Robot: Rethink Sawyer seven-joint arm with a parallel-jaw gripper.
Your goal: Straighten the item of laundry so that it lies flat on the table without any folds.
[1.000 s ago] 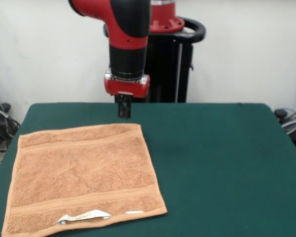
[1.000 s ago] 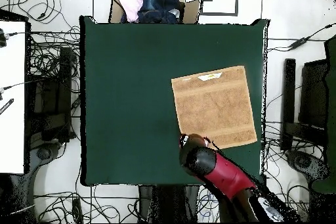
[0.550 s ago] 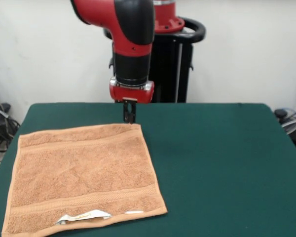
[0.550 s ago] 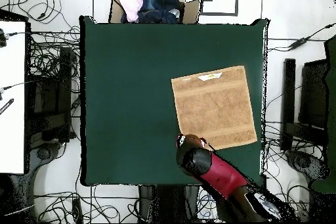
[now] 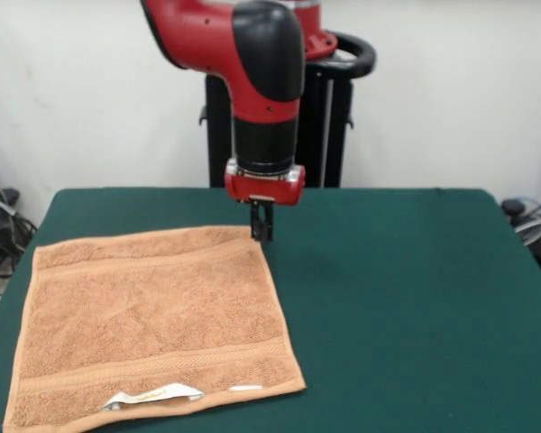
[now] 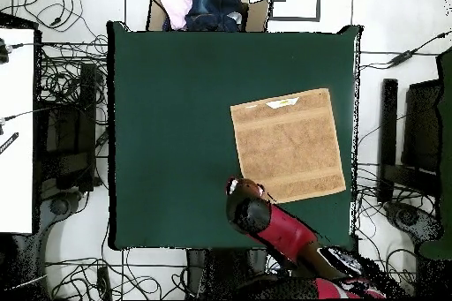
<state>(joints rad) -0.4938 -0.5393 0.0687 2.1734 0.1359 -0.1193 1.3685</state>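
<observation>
Tool [image 5: 262,230] tips hang just off the far corner of the towel [image 5: 153,316], at about one o'clock from the cloth's middle in my front view. I see two dark prongs drawn close together below the red wrist plate, with nothing between them, so I read the tool as clenched and empty. I cannot tell whether the tips touch the counter [image 5: 415,298] or sit a little above it.

From overhead, the red and black arm [image 6: 274,227] covers the tool, and its wrist sits at about seven o'clock from the towel [image 6: 288,144], just beside that corner.

On my screen the orange-tan terry hand towel lies spread flat on the dark green counter [image 6: 172,121], roughly square, with woven bands running along two opposite edges. Its white care label [image 5: 153,394] is turned out at the near edge in the front view, at six o'clock. In the front view the towel takes up the counter's nine o'clock side, and the three o'clock side is bare green.
</observation>
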